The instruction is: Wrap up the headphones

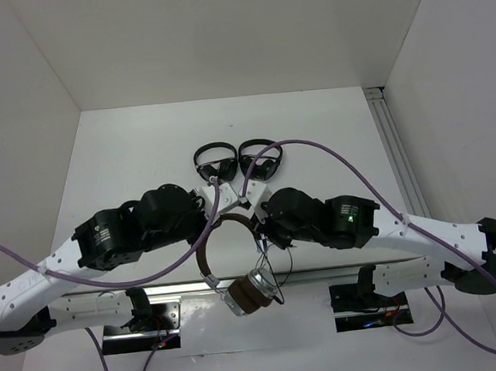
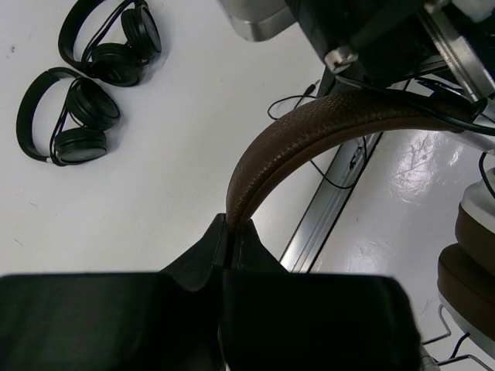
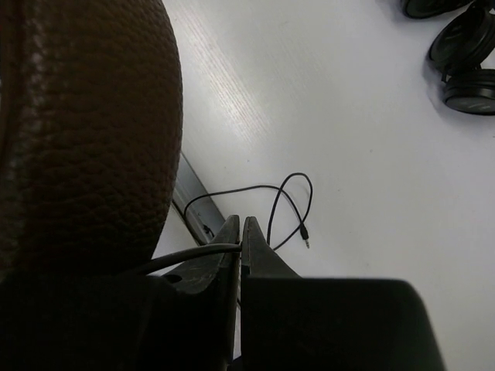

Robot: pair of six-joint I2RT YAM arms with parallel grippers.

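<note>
Operator: Headphones first, how are they looking?

Observer: They are showing a brown headband in grained leather, arching up off the white desk and running down to two silver-and-brown earcups. The earcups are sitting close together at the near edge of the desk, between the two arm bases and by the aluminium rail. Whether they are resting on anything, I cannot tell. A thin black cable is trailing away from them and looping loosely over the white surface, with its plug at the end of the loop.

Operator: And how are the arms posing?

Observer: Both are reaching in from the near corners, elbows pushed outward, wrists meeting around mid-desk. They are stopping just short of the two small black headphones, which are lying side by side farther back. Purple leads are curving over both arms. The left end effector is clamping its fingers fully together on the headband, holding the arch up in the air. The right end effector is pinching the cable between fingertips that are all but touching, right beside the brown leather.

Operator: Any lettering coming through?

Observer: Nothing is reading legibly at this size; a small green light is glowing on the right arm
</note>
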